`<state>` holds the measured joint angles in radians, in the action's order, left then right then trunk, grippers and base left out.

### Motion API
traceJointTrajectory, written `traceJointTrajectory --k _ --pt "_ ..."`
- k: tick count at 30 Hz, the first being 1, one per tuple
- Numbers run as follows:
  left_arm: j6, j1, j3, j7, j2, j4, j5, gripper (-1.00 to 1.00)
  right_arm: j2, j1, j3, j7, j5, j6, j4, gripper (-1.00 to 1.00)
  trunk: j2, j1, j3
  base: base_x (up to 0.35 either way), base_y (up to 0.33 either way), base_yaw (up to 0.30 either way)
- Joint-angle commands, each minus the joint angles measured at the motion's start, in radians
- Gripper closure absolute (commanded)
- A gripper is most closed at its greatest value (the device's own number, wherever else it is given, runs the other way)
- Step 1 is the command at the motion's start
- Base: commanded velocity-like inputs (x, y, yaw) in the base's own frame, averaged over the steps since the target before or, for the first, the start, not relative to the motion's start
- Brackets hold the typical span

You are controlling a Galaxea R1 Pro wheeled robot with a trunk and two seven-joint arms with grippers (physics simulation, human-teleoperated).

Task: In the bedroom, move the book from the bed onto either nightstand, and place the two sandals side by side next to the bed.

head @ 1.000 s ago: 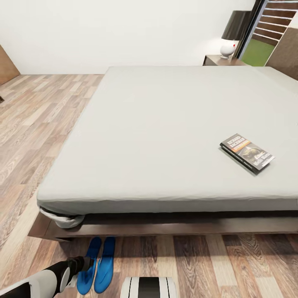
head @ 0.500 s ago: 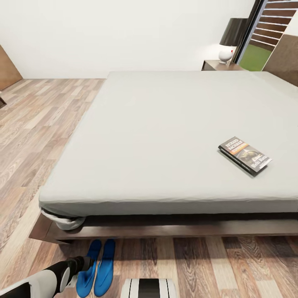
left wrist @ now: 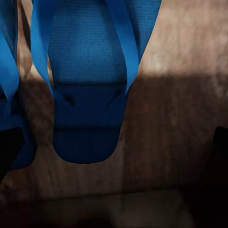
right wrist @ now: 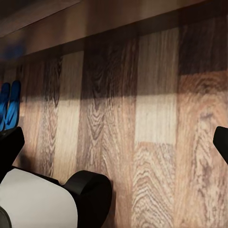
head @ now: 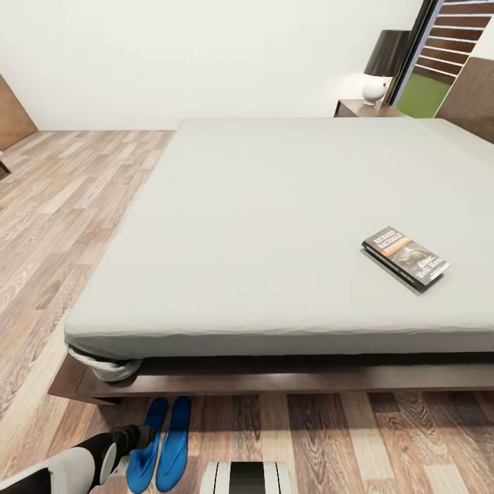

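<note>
Book (head: 406,256) flat on bed (head: 274,226), toward four o'clock. Blue sandals (head: 161,442) side by side on floor (head: 384,439) at seven o'clock. Left claw (head: 140,436) above them, spread unclear; right claw's fingers (right wrist: 221,141) wide apart.

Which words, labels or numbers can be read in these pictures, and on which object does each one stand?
"RICHARD BACHMAN": white letters at the top of the cover of the book, which lies on the bed.
An orange band under the name: its print is too small to read.
White words near the lower end of the cover: too blurred to read.
The sandals, lamp and floor carry no text.
</note>
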<state>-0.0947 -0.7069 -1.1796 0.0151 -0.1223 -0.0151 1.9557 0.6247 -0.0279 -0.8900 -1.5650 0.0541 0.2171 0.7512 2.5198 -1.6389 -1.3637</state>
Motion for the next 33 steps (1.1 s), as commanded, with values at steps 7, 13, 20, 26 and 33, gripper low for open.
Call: traceJointTrajectory --k 7,13,20,26,33 --pt "-0.007 0.000 0.005 0.002 0.000 -0.002 0.009 -1.00 0.001 -0.001 -0.003 -0.006 0.006 0.011 0.001 -1.00 0.000 0.000 -0.001 0.000 0.000 0.000" --pt "-0.007 -0.001 0.005 0.002 -0.002 -0.001 0.009 -1.00 0.001 -0.001 -0.004 -0.006 0.006 0.012 0.001 -1.00 0.000 0.000 -0.001 0.000 0.000 0.000" --pt "-0.007 -0.002 0.005 0.001 -0.003 -0.001 0.009 -1.00 0.001 -0.001 -0.004 -0.006 0.006 0.013 0.001 -1.00 -0.001 0.002 0.015 0.000 0.000 0.000" --pt "-0.009 -0.003 0.005 0.002 -0.002 -0.001 0.009 -1.00 0.001 -0.001 -0.003 -0.006 0.006 0.013 0.001 -1.00 -0.002 0.004 0.030 0.000 0.000 0.000" --pt "-0.009 -0.003 0.005 0.002 0.000 -0.001 0.009 -1.00 0.001 -0.001 -0.003 -0.006 0.006 0.013 0.001 -1.00 -0.002 0.004 0.034 0.000 0.000 0.000"
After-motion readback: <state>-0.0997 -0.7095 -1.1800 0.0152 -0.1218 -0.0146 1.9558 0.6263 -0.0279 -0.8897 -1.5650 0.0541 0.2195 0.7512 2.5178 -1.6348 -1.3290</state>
